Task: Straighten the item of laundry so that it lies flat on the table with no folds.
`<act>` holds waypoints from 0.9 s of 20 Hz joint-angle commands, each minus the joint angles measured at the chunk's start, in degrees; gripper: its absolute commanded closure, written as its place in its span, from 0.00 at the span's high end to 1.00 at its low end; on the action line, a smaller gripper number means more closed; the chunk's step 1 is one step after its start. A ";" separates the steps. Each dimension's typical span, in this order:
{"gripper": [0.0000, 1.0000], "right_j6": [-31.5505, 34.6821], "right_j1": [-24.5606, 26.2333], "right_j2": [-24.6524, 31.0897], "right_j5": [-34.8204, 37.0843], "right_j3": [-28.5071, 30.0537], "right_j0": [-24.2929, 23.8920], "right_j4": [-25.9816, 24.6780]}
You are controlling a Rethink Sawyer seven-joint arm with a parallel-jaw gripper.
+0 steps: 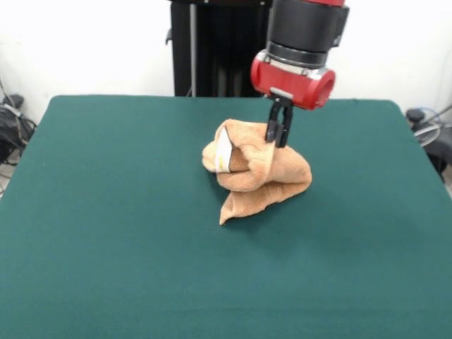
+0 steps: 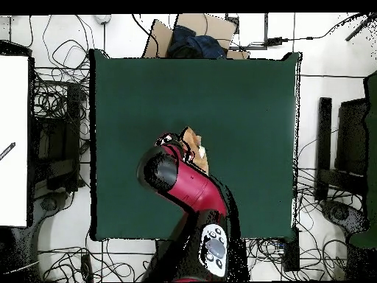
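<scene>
the towel (image 1: 258,173) sits bunched in a lumpy heap near the middle of the green surface (image 1: 106,212), with plenty of bare felt on all sides. it is rolled and folded over itself, a pointed corner trailing toward the camera in the front view and a white tag (image 1: 224,150) showing on one side of the heap. by the look of it the task is barely begun — nothing lies flat, and every fold remains to be opened out. the gripper (image 1: 278,141) comes down from the red wrist onto the top of the heap at its far side; its fingers (image 1: 272,131) are drawn close together with no clear gap between them, and they appear pinched on a ridge of the cloth there. in the overhead view the arm (image 2: 188,188) covers most of the towel, leaving only a tan sliver visible beside it, so the grip cannot be confirmed from above. what is left, in judgement: lifting and spreading the cloth until it lies flat.
</scene>
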 commanded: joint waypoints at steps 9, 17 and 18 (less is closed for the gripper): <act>0.00 17.74 -1.82 -5.78 15.66 -0.97 4.34 3.92; 0.00 18.38 -3.31 -7.02 18.03 0.15 5.71 4.41; 0.00 18.41 -3.53 -7.16 18.00 0.39 5.87 4.54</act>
